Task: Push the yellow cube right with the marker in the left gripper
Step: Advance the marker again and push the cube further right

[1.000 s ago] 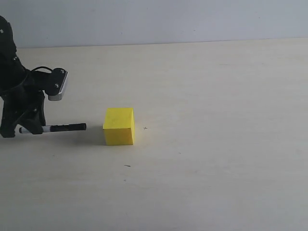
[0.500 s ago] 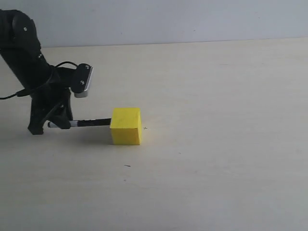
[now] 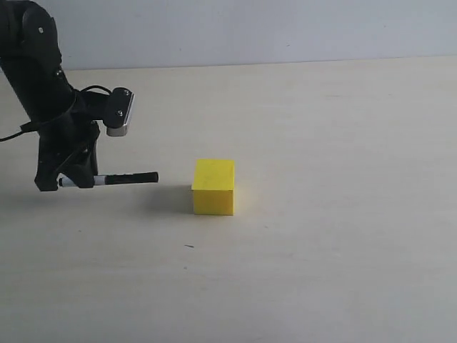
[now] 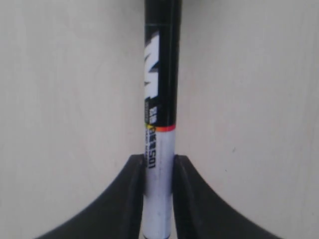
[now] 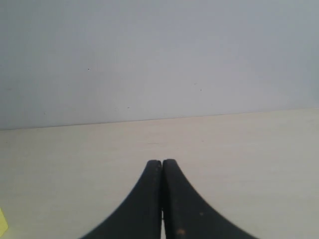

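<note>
The yellow cube (image 3: 213, 187) rests on the pale table, right of my left arm. My left gripper (image 3: 71, 179) is shut on the marker (image 3: 114, 178), which lies level with its black cap pointing at the cube's left face. A clear gap separates the cap tip from the cube. In the left wrist view the fingers (image 4: 133, 184) clamp the marker's (image 4: 159, 89) white barrel at my left gripper (image 4: 158, 167); the cube is out of that view. My right gripper (image 5: 162, 162) is shut on nothing, with a sliver of the yellow cube (image 5: 2, 221) at the picture's edge.
The pale wooden table (image 3: 328, 236) stretches right of the cube, with a grey wall (image 3: 250, 28) behind its far edge. A small dark speck (image 3: 188, 246) lies on the table in front of the cube.
The marker tip met the cube's left face and slid the cube to the right. The left gripper has since drawn back a little to the left, leaving a gap.
</note>
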Controlling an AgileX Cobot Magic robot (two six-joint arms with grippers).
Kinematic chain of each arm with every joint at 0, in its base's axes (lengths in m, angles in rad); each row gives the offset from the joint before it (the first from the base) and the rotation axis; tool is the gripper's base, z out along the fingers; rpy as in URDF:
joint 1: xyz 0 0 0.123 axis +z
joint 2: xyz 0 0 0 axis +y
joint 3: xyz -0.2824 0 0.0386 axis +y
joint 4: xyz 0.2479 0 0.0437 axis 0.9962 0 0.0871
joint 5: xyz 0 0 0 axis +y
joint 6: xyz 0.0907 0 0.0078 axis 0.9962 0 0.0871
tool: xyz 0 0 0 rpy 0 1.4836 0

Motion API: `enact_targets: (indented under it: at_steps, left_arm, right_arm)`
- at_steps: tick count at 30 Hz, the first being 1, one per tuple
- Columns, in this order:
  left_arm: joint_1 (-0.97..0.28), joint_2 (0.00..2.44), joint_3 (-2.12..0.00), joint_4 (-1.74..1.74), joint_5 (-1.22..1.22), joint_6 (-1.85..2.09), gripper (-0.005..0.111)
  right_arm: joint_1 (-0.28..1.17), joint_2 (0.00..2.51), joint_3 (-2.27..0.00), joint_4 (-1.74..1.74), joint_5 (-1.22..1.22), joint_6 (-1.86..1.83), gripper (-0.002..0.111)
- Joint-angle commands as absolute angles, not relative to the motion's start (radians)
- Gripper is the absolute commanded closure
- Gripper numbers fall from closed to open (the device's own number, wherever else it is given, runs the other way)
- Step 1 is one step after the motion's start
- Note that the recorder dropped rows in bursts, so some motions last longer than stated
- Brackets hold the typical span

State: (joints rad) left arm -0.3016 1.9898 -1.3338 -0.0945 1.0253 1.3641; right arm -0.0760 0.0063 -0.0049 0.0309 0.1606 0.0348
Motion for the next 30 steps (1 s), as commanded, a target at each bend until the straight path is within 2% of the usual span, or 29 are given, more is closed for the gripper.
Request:
enact_targets:
  at_steps: [1,7,23,30]
  left_arm:
    - [-0.311,1.99,-1.338,-0.099,1.055,1.373,0.107]
    - [-0.352,1.99,-1.338,-0.099,1.016,1.386,0.107]
    - [-0.328,1.99,-1.338,-0.106,1.012,1.364,0.107]
    - [-0.328,2.072,-1.336,-0.189,0.946,1.45,0.107]
  right_arm:
    - [-0.081,0.0,0.0,0.027,0.153,0.031,0.108]
    - [-0.081,0.0,0.0,0.027,0.153,0.029,0.108]
    - [-0.081,0.0,0.0,0.027,0.153,0.029,0.108]
    - [-0.081,0.0,0.0,0.027,0.153,0.03,0.108]
